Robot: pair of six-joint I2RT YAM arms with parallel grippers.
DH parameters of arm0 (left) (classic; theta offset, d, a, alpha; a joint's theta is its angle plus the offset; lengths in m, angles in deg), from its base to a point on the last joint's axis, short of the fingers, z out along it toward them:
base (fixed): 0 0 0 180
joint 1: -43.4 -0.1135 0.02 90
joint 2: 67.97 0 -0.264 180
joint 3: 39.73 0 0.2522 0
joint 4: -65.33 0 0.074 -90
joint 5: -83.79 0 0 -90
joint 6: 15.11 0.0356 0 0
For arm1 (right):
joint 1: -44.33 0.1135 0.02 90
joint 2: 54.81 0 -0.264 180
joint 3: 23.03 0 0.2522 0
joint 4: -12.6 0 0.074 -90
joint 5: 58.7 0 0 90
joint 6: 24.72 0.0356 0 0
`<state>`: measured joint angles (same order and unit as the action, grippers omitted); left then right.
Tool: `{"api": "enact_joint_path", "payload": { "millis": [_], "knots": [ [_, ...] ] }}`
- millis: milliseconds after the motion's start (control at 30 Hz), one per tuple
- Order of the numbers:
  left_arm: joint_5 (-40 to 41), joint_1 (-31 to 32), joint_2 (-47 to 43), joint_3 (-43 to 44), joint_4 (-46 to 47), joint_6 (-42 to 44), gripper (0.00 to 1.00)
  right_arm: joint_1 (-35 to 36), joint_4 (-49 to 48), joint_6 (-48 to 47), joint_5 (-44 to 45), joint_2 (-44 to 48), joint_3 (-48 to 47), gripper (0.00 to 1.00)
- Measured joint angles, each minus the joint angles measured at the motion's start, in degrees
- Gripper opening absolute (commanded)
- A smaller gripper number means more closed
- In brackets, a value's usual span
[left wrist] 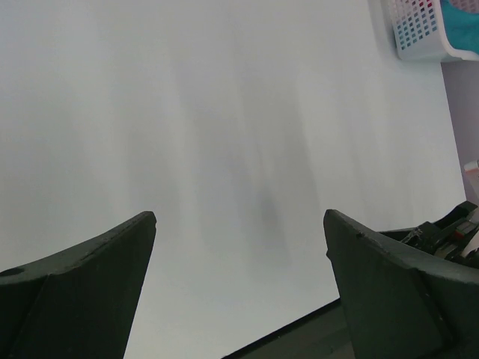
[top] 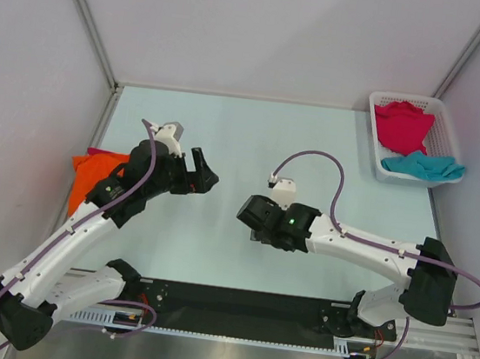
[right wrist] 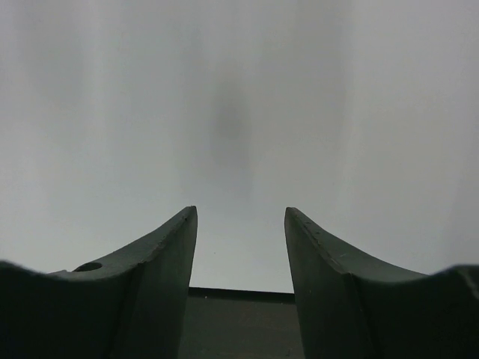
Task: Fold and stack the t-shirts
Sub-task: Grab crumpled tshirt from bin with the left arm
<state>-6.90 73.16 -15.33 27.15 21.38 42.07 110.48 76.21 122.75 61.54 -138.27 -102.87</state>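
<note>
Top external view: you see both arms reaching over the pale table [top: 228,134], neither holding anything. Your left gripper [top: 204,175] has its jaws spread wide. Your right gripper [top: 243,213] has its jaws parted too, with only bare table between them. The orange t-shirt [top: 92,174] lies at the table's left edge, partly under the left arm. The magenta t-shirt [top: 402,125] sits in the white basket [top: 446,110] at the far right corner, and the teal t-shirt [top: 423,166] drapes over the basket's near rim.

No readable text or labels anywhere.
</note>
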Motion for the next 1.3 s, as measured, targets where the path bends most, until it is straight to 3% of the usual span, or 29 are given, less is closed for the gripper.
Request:
{"api": "enact_joint_path", "payload": {
  "millis": [400, 833, 933, 1067, 1133, 1300],
  "knots": [
    [1.3, -1.3, -1.4, 0.0, -2.1, 0.1, 1.00, -1.0, -5.5, -2.3, -0.2, 0.6, 0.1, 0.56],
    [-14.0, -12.9, -2.7, -2.9, 0.7, -0.4, 1.00, -2.4, -10.4, -5.8, 0.4, 6.2, 3.2, 0.56],
    [-16.6, -16.2, -2.6, -2.9, 0.4, -0.4, 1.00, -9.4, -15.7, -10.2, -2.9, 9.5, 4.3, 0.57],
    [-20.1, -18.2, -2.6, -2.9, 0.3, 0.3, 1.00, -33.4, -28.4, -12.5, -22.5, 9.8, 5.6, 0.57],
    [-21.7, -18.5, -2.6, -2.9, 0.0, 1.4, 0.99, -41.3, -29.0, -14.0, -27.6, 5.9, 3.0, 0.57],
    [-24.8, -18.9, -1.9, -0.9, -2.2, 6.4, 0.99, -42.5, -16.9, -21.7, -23.8, -13.4, -22.3, 0.60]
  ]
}}
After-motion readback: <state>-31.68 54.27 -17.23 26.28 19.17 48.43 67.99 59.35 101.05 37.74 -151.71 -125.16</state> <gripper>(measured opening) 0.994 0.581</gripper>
